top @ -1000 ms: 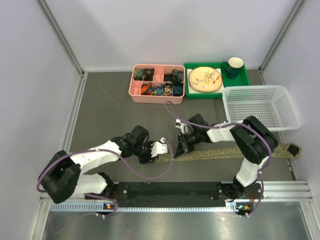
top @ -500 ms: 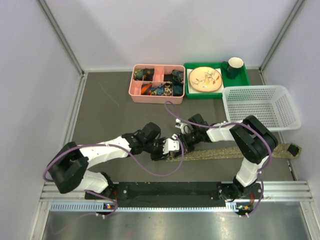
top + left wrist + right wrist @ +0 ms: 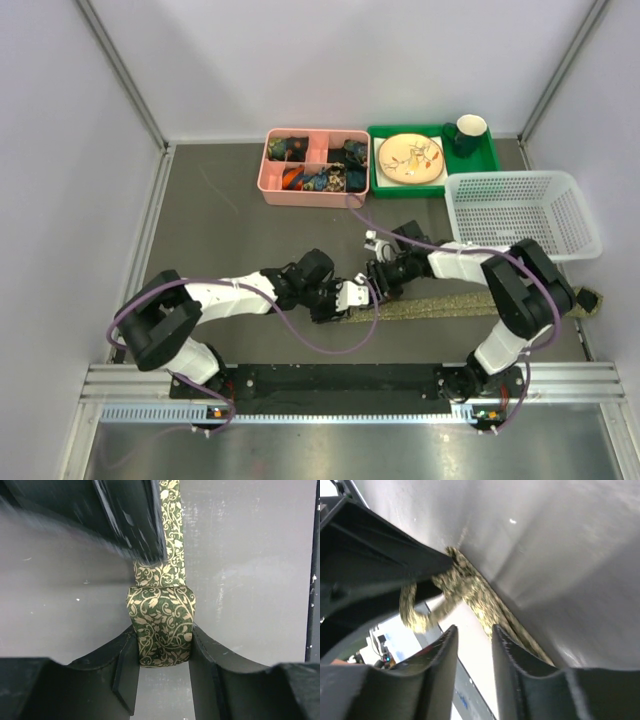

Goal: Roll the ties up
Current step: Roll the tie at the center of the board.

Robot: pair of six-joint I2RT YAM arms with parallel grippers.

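Lying lengthwise along the near part of the dark grey bench [image 3: 230, 220], the long narrow olive-green fabric necktie [image 3: 470, 303] with a tan leafy vine pattern runs from the middle out to the right-hand rail. Its left end is folded over into a short thick wad [image 3: 161, 627]. The left claw [image 3: 161, 630] is clenched on that wad, one black finger pressed to each side. Just beyond it, a blurred dark finger of the right claw [image 3: 472, 640] hangs over the flat strip and covers part of it. The right claw's fingers stand released with a bare gap between them, and the fabric lies past their tips, not between them.

Well behind the arms sit a pink plastic compartment box [image 3: 315, 165] of small items and a green tray [image 3: 487, 158] carrying a cream patterned plate [image 3: 410, 157] and a dark green mug [image 3: 468, 132]. A white plastic mesh basket [image 3: 520, 213] stands to the right, behind the necktie, its near left corner close to the right forearm.

A second ago the right claw was further right along the necktie, tightly closed, while the left claw was already at its left end. Now the left arm has moved right with that end, and the right claw has loosened and drawn slightly back.
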